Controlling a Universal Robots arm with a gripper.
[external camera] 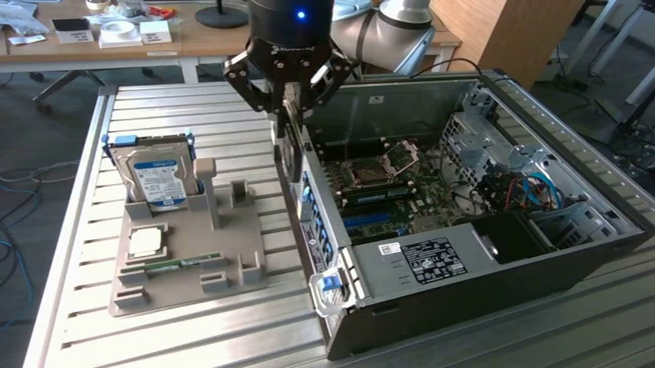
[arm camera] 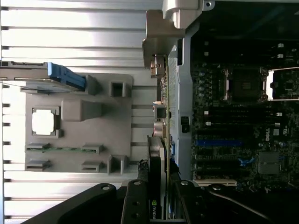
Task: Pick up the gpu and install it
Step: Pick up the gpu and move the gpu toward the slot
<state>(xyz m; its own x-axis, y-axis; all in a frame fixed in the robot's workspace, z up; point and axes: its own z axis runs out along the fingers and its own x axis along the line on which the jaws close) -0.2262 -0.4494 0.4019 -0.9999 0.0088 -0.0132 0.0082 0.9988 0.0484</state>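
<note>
Ext. view, from its left: slatted metal tabletop (external camera: pixel 205 115) carries a grey parts holder (external camera: pixel 174 295). At the holder's far end a hard drive (external camera: pixel 156 180) w/ blue-white label stands upright in its slot. Nearer the camera, a square CPU chip (external camera: pixel 149 242) lies flat in its recess. Just past it, a narrow green RAM stick (external camera: pixel 174 266) stands on its long edge between small clips. Two grey posts (external camera: pixel 227 201) stick up on the holder's right side.

Middle: the black hand (external camera: pixel 290 115) hangs from above and is clenched on the gpu (external camera: pixel 291 153). The card is off the tabletop, upright and edge-on to the camera. It hangs between holder and PC case (external camera: pixel 573 253), just beside the case's left wall. Can't tell if card and wall touch.

Wrist view, same grip: hand (arm camera: pixel 159 193) w/ one finger on each flat face of the gpu (arm camera: pixel 158 158). A green logo shows on the card's edge near the fingers (arm camera: pixel 135 200). The card runs along the case wall, on the holder's side of it, not yet in a slot.

Ext. view's right: case lies on its side, open face up. Motherboard (external camera: pixel 409 192) is exposed inside, w/ the CPU socket (external camera: pixel 384 165) toward the far end and blue slots (external camera: pixel 370 224) nearer the camera. Bundled cables (external camera: pixel 527 192) sit further right, by the drive cage.
</note>
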